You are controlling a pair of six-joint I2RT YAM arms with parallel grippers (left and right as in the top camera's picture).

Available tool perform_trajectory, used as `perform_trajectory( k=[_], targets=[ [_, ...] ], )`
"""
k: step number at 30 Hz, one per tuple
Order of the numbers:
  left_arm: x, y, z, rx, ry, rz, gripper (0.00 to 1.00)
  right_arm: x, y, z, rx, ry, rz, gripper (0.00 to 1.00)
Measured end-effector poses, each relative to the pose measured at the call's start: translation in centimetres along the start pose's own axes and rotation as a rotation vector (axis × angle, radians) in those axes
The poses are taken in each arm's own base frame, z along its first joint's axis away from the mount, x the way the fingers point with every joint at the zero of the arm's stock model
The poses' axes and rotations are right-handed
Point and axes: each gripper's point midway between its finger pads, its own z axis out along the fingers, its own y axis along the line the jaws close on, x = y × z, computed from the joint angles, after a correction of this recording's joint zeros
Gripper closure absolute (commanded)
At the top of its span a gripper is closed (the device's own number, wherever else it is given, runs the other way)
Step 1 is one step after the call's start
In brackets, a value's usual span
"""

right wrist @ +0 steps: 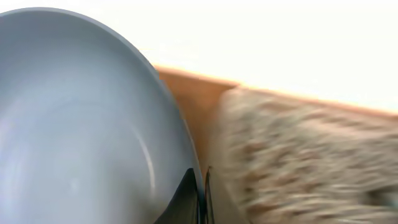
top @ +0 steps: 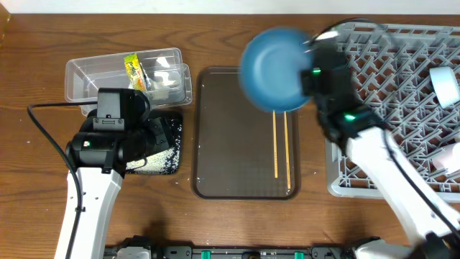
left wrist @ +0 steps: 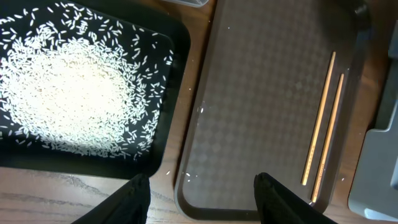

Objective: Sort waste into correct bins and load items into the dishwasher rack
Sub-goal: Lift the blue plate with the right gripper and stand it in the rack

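My right gripper is shut on the rim of the round blue plate and holds it lifted over the brown tray's far right corner, beside the grey dishwasher rack. In the right wrist view the plate fills the left, pinched at its edge by my fingers. Two wooden chopsticks lie on the brown tray. My left gripper is open and empty over the black tray. Rice grains cover the black tray. The yellow-green wrapper and white tissue lie in the clear tub.
White and pinkish items sit at the rack's right edge, partly cut off. A few stray grains lie on the brown tray's left rim. A black cable loops left of the left arm.
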Motion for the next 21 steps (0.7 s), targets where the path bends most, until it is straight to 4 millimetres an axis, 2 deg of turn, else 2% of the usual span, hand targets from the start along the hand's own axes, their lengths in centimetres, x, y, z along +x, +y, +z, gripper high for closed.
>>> perform_trajectory(
  k=[3,7,12,16,21],
  targets=[
    [0.0,0.0,0.0,0.0,0.0,0.0,0.43,-1.9,-6.1,-0.8,0.202,-0.05,-0.065,0.99],
    [0.0,0.0,0.0,0.0,0.0,0.0,0.43,-2.7,-13.4,-1.3,0.46,-0.052,-0.136,0.99],
    [0.0,0.0,0.0,0.0,0.0,0.0,0.43,-4.1,-22.0,-3.6,0.753,-0.068,-0.177,0.99],
    [0.0,0.0,0.0,0.0,0.0,0.0,0.43,-4.0,-26.1,-4.8,0.894,-0.032,-0.235,0.99],
    [0.1,0.0,0.0,-0.002,0.003,-0.001,0.43,-1.5,-29.0,-3.3,0.958,0.093,-0.332,0.99]
  ],
)
